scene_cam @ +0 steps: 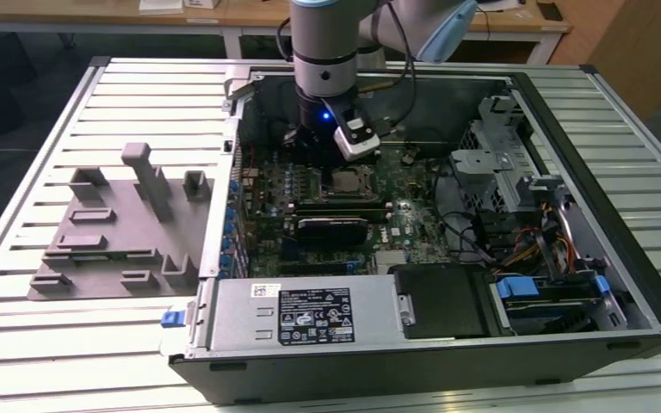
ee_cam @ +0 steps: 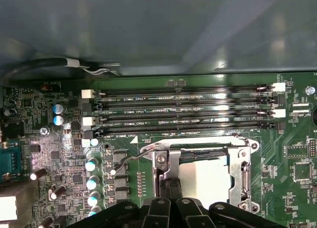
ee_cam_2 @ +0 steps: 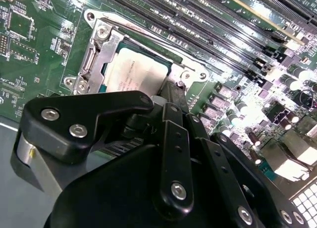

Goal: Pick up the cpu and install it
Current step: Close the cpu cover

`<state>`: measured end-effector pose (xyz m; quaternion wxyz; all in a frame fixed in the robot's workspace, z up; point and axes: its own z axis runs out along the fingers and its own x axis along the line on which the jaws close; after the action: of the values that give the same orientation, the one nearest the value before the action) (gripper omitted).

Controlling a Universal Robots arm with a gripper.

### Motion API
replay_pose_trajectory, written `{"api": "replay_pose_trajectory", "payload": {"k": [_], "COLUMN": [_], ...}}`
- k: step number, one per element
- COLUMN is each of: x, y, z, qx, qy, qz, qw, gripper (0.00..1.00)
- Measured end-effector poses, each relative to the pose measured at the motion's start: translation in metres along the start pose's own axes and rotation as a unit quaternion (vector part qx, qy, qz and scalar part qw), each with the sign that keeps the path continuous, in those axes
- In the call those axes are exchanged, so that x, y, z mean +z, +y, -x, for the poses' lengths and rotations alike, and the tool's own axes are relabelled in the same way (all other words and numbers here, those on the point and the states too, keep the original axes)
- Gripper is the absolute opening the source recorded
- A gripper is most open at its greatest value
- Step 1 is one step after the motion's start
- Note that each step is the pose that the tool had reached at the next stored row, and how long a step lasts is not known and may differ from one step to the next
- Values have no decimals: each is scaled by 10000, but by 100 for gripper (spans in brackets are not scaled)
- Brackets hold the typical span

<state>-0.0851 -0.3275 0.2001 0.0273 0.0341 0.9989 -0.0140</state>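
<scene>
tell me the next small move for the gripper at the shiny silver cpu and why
Probably a straight lift clear. The shiny silver square cpu already lies flat inside the metal-framed socket, with the black gripper at its edge; the gripper holds nothing.

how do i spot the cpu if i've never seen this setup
In the open computer case, find the green motherboard. Beside its long memory slots sits a metal-framed socket; the cpu is the flat silver square inside it, plain and shiny amid cluttered circuitry.
</scene>
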Motion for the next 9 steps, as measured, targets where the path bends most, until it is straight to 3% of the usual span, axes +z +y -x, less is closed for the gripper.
{"api": "replay_pose_trajectory", "payload": {"k": [6, 9], "x": [-7, -50], "y": [3, 1], "z": [27, 29], "qx": [-17, -22], "qy": [2, 4], "qz": [3, 2], "qw": [10000, 10000], "gripper": [11, 11]}}
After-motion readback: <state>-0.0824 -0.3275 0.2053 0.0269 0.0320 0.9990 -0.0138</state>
